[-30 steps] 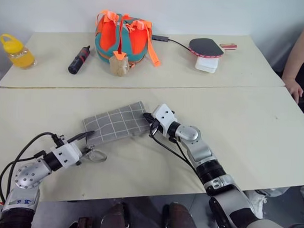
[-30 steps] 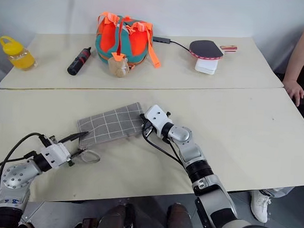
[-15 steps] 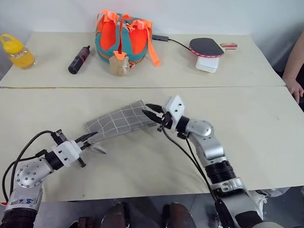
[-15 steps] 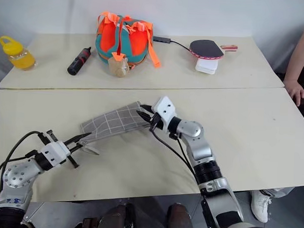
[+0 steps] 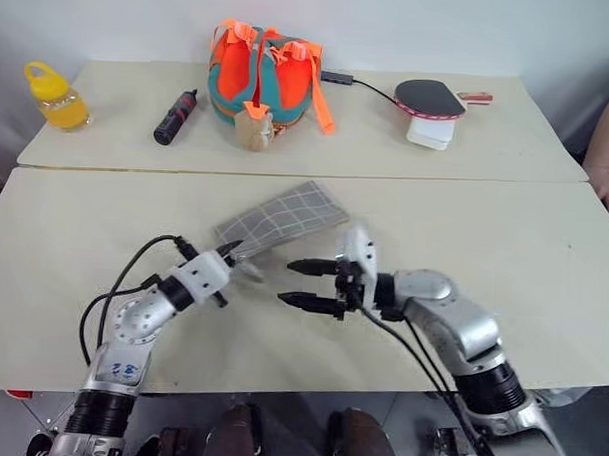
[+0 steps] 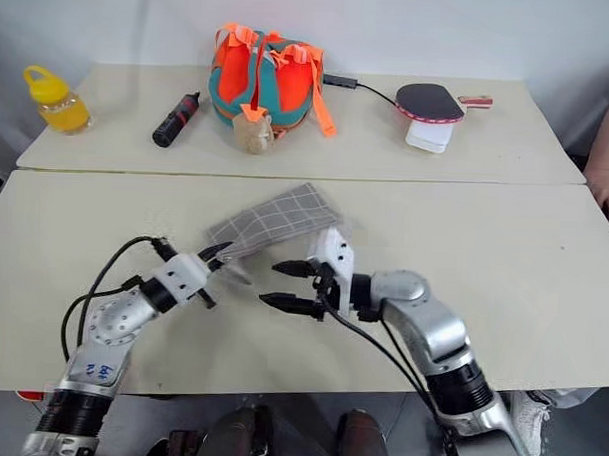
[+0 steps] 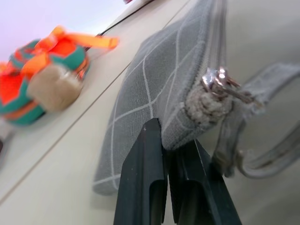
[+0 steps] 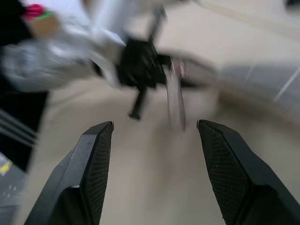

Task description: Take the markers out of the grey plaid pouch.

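Left gripper (image 7: 169, 154), fingers pressed together on the near corner of the grey plaid pouch (image 5: 282, 218), beside the zip end, w/ the metal slider (image 7: 214, 79) just past the fingertips and the loop pull (image 7: 262, 154) hanging free below it. Pouch runs away from this gripper toward the far side of the table (image 5: 543, 266); gripped end is lifted, far end lower, so the fabric slopes. Likely reason for the pinch: it anchors the closed end of the zip so the other arm has something to pull against.

Right gripper (image 5: 305, 283), fingers spread wide and empty, pointing across toward the left gripper, near it but apart; the pouch lies just beyond its upper finger, not touching. Right wrist view shows the slider region between the two spread fingers (image 8: 96, 164), i.e. lined up w/ the pull. Judged step: approach to grasp the pull and unzip; zip appears shut, so the markers are presumably inside, none visible.

Risk, as a judgement: a thin corner grip may slip once the zip is tugged.

Beyond both grippers, on the far table: orange-and-teal bag (image 5: 265, 72), black-and-red cylinder (image 5: 174, 118), yellow bottle (image 5: 55, 95), paddle (image 5: 427, 96). No part in this step.
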Controlling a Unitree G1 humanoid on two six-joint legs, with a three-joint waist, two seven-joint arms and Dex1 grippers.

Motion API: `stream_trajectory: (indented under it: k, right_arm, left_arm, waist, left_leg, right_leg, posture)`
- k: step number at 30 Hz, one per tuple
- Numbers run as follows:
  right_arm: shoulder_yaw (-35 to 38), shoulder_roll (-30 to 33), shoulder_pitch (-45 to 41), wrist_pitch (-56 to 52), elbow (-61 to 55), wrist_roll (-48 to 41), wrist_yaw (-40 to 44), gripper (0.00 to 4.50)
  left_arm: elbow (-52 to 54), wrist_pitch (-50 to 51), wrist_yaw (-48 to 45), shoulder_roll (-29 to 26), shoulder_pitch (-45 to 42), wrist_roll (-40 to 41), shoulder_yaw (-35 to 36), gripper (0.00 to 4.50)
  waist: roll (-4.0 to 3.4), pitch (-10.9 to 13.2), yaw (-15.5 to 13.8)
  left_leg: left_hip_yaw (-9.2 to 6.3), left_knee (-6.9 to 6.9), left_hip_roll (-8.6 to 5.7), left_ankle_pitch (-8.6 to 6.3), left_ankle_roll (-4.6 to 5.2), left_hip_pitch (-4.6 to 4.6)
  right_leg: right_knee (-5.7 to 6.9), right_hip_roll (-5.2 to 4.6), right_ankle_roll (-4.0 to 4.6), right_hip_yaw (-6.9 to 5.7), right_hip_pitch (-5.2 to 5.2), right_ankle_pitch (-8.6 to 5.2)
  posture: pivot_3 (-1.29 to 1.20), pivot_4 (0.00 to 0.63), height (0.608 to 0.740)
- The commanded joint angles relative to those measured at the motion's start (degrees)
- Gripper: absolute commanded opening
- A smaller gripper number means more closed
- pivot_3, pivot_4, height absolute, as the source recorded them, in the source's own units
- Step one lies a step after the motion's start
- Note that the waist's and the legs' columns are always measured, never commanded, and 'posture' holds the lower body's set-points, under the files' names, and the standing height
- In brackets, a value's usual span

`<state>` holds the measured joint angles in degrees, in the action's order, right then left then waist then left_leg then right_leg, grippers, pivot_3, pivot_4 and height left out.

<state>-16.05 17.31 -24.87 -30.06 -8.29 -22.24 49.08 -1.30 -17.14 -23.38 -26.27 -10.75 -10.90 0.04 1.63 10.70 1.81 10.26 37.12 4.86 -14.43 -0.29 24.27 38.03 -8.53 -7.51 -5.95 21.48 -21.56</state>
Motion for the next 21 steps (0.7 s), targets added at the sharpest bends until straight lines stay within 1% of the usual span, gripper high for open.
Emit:
stream_trajectory:
  k: [1,5,7,8,10,14,15,16,21]
  right_arm:
    - [-0.9,-2.7,-0.5,2.2,0.3,2.2,-3.1,2.96]
    - [-1.9,-5.2,-0.6,3.8,1.9,3.3,-3.7,2.96]
    - [-1.5,-6.3,-0.8,3.4,2.6,2.4,-3.1,2.96]
    - [-1.6,-6.5,-0.9,3.8,3.0,2.5,-2.6,2.57]
    - [-1.7,-7.1,-1.2,4.6,4.2,3.2,-2.7,2.10]
    - [-1.2,-7.6,-2.0,5.9,6.1,3.8,-3.0,0.63]
    - [-1.0,-7.5,-2.1,6.1,6.3,3.8,-2.8,0.19]
    - [-0.8,-7.2,-2.1,6.1,6.3,3.7,-2.4,0.00]
    - [1.3,-3.8,-2.5,7.3,7.6,4.3,-0.9,0.00]
  left_arm:
    - [2.1,1.4,1.1,0.3,-0.6,-2.4,-1.8,0.00]
    - [3.7,3.3,1.3,1.2,-1.8,-2.9,-3.3,0.00]
    - [4.7,4.4,1.4,1.7,-2.0,-3.4,-3.9,0.00]
    - [5.2,5.0,1.5,1.9,-2.0,-3.7,-4.2,0.00]
    - [6.3,6.0,1.6,2.4,-1.7,-3.4,-4.6,0.00]
    - [8.1,7.3,1.4,2.8,-0.8,-3.1,-5.2,0.00]
    - [8.5,7.6,1.4,2.8,-0.6,-3.1,-5.3,0.00]
    - [8.9,7.8,1.5,2.7,-0.4,-3.1,-5.3,0.00]
    - [10.0,8.4,1.1,1.5,0.8,-1.9,-3.9,0.00]
  waist:
    - [0.00,0.0,-0.1]
    - [0.00,0.0,-0.2]
    - [0.00,0.0,-0.2]
    - [0.00,0.0,-0.2]
    - [0.00,0.0,-0.2]
    - [0.00,0.0,-0.1]
    - [0.00,0.0,0.0]
    - [0.00,0.0,0.0]
    - [0.00,0.0,-0.1]
  left_leg:
    - [0.00,0.00,0.00,0.00,0.00,0.00]
    - [-0.01,0.02,-0.01,0.00,0.01,0.00]
    - [-0.01,0.02,-0.01,0.00,0.01,0.01]
    - [-0.01,0.02,-0.01,-0.01,0.01,0.01]
    - [-0.02,0.01,-0.01,-0.01,0.02,0.02]
    - [-0.02,0.01,0.00,0.00,0.01,0.02]
    - [-0.02,0.00,0.01,0.00,0.00,0.02]
    - [-0.03,0.00,0.01,0.00,0.00,0.02]
    - [-0.03,0.00,0.01,0.00,0.00,0.02]
  right_leg:
    - [0.00,0.00,0.00,-0.01,0.00,0.00]
    - [-0.02,0.00,0.00,-0.01,-0.02,0.00]
    - [-0.03,-0.01,0.00,-0.01,-0.03,0.00]
    - [-0.03,0.00,0.00,-0.01,-0.03,0.00]
    - [-0.04,0.00,0.00,-0.01,-0.03,0.00]
    - [-0.03,0.00,0.00,-0.02,-0.01,0.00]
    - [-0.02,0.01,0.00,-0.02,-0.01,0.00]
    - [-0.02,0.01,0.00,-0.01,0.00,0.00]
    - [-0.03,0.01,0.00,-0.01,-0.01,0.00]
  posture:
    - [0.00,0.150,0.740]
    - [0.00,0.150,0.740]
    - [0.00,0.150,0.740]
    - [0.00,0.150,0.740]
    - [0.00,0.150,0.740]
    - [0.00,0.150,0.740]
    - [0.00,0.150,0.740]
    - [0.00,0.150,0.740]
    - [0.00,0.150,0.740]
